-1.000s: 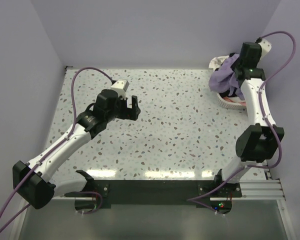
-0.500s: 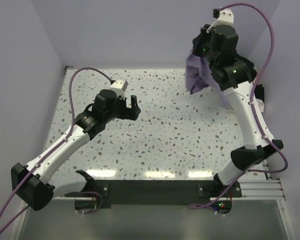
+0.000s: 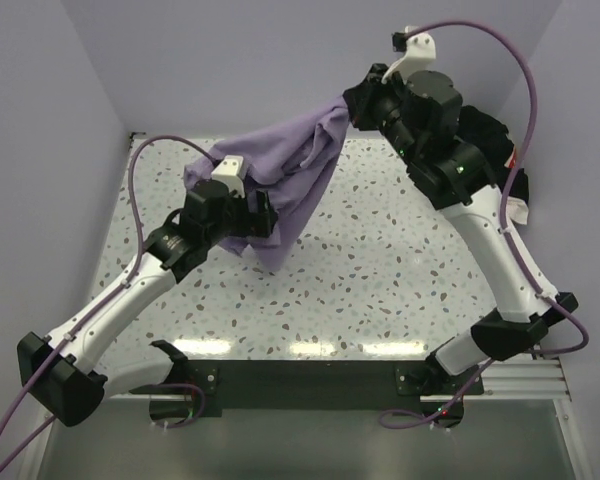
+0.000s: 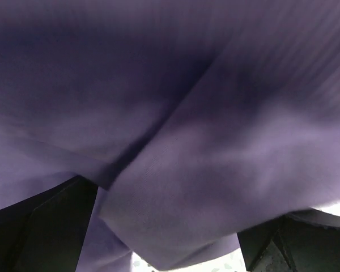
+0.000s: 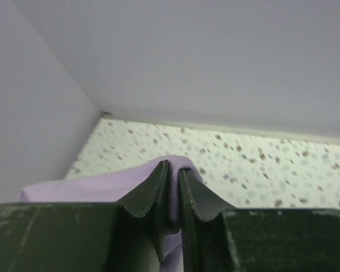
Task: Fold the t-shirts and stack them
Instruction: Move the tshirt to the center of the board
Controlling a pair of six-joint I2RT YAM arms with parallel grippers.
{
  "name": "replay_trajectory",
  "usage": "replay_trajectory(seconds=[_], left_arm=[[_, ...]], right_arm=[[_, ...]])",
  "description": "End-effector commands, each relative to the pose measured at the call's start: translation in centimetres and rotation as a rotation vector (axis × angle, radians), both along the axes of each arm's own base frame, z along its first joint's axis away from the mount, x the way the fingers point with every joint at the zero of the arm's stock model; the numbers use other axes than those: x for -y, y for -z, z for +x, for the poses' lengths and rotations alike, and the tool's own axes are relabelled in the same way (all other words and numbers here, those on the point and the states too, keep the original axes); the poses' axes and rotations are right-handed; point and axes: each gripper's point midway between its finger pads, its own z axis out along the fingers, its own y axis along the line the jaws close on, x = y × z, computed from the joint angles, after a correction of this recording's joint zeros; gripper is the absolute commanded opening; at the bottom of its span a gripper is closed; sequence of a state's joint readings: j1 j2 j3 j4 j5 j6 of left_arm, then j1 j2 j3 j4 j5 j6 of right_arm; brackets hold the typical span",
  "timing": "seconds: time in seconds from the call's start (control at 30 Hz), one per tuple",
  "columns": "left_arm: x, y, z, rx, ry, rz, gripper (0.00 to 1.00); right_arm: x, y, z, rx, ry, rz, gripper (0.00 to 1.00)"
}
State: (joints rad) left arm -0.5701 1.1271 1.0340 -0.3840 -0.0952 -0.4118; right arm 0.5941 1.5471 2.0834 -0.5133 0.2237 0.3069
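Above the speckled worktop (image 3: 380, 270), the right gripper (image 5: 173, 170) has its jaws clenched on a fold of the lilac t-shirt (image 3: 290, 180). The cloth has swung over from the right rear and now drapes across the left gripper (image 3: 262, 218), jaws released wide.

t-shirt (image 3: 292, 178) hangs from R gripper (image 5: 174, 171) | drapes over L gripper (image 3: 259, 219) | above table (image 3: 400, 262) left-centre

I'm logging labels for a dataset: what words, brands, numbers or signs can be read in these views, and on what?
None can be read. The lilac t-shirt shows plain cloth, with no print or tag in view. The speckled table bears no marking.
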Motion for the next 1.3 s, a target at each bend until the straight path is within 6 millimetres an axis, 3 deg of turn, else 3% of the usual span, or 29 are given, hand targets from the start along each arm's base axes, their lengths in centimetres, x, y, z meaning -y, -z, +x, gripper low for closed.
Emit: replay_trajectory(seconds=[0.0,0.03,0.07,0.1,0.13,0.17,0.2,0.27,0.3,0.37,0.47,0.5,0.63,0.73,0.8,0.83,1.07,1.27], left_arm=[[-1.1,-1.1,0.5,0.035,-0.077,-0.027,0.99],[-1.4,-0.8,0.6,0.03,-0.096,-0.019,0.99],[-1.6,-0.5,0.7,0.022,-0.109,-0.021,0.99],[-1.8,0.2,0.7,0.005,-0.126,-0.015,0.99],[-2.0,1.0,0.6,-0.022,-0.148,-0.016,0.98],[-2.0,1.5,0.5,-0.037,-0.154,-0.018,0.97],[-2.2,2.7,0.3,-0.059,-0.163,-0.017,0.96],[-2.2,4.1,0.0,-0.094,-0.189,-0.043,0.93],[-2.4,5.7,-0.4,-0.124,-0.199,-0.035,0.91],[-2.6,6.8,-0.4,-0.149,-0.247,-0.061,0.89],[-3.1,9.0,-0.8,-0.197,-0.308,-0.078,0.84],[-3.4,10.0,-1.0,-0.215,-0.34,-0.084,0.81],[-4.9,12.0,-1.3,-0.238,-0.443,-0.088,0.76],[-5.7,13.5,-1.6,-0.277,-0.492,-0.095,0.72],[-6.7,14.8,-1.7,-0.307,-0.534,-0.091,0.7],[-7.0,15.3,-1.7,-0.319,-0.553,-0.1,0.69],[-8.0,17.8,-0.4,-0.395,-0.602,-0.169,0.66],[-8.2,20.4,0.5,-0.473,-0.678,-0.165,0.59]], right_arm=[[2.1,8.3,2.7,-0.135,0.154,-0.074,0.18],[3.1,10.1,3.0,-0.166,0.182,-0.064,0.23],[3.9,15.8,3.5,-0.287,0.207,-0.069,0.28],[6.0,18.6,4.4,-0.355,0.228,-0.046,0.36],[7.0,21.1,4.6,-0.413,0.235,-0.023,0.4],[8.0,26.1,3.9,-0.525,0.254,-0.018,0.43],[9.2,28.0,3.9,-0.561,0.271,-0.014,0.48],[9.4,30.5,3.0,-0.597,0.263,-0.048,0.54],[9.1,32.9,1.8,-0.646,0.24,-0.064,0.58],[8.2,34.1,0.9,-0.648,0.212,-0.087,0.61],[5.3,35.6,-1.1,-0.649,0.155,-0.19,0.63],[3.1,36.2,-1.9,-0.649,0.1,-0.221,0.63],[-1.4,37.6,-2.7,-0.634,-0.018,-0.247,0.63],[-3.7,38.8,-2.4,-0.628,-0.062,-0.294,0.63],[-5.0,38.5,-1.5,-0.594,-0.074,-0.303,0.63],[-5.2,39.6,-1.0,-0.596,-0.072,-0.349,0.63],[-7.5,39.3,3.2,-0.456,-0.12,-0.49,0.64],[-9.2,40.1,3.9,-0.436,-0.225,-0.584,0.65]])
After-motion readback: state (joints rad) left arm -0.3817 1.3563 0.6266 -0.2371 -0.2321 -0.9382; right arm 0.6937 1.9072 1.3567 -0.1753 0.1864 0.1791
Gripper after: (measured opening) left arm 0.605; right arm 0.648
